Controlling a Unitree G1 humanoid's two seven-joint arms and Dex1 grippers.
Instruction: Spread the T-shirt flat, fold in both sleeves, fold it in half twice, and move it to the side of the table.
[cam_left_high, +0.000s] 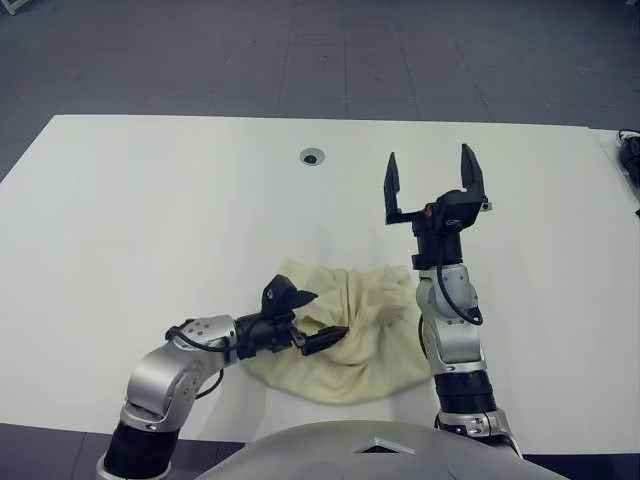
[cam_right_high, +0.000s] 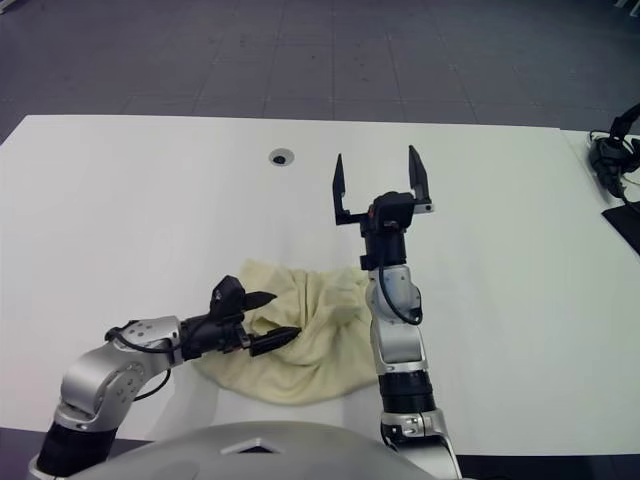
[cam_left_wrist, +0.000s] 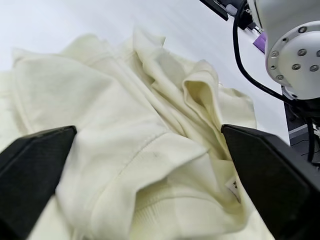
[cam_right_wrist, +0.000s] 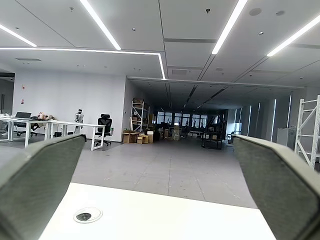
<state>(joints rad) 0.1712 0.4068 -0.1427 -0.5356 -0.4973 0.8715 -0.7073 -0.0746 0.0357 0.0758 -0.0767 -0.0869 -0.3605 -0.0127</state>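
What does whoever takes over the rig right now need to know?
Left gripper: open, low over the crumpled pale-yellow cloth T-shirt, straddling its folds, nothing clamped.
Right gripper: open, empty, raised above the white table beyond the shirt.
T-shirt: bunched by the table's near edge, between the arms.
Done: nothing. Left: spread flat, both sleeves, two half folds, move aside.

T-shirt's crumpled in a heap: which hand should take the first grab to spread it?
Left. The left hand sits low and open, right at the folds of the T-shirt; the right hand is raised, open, pointing away past it.
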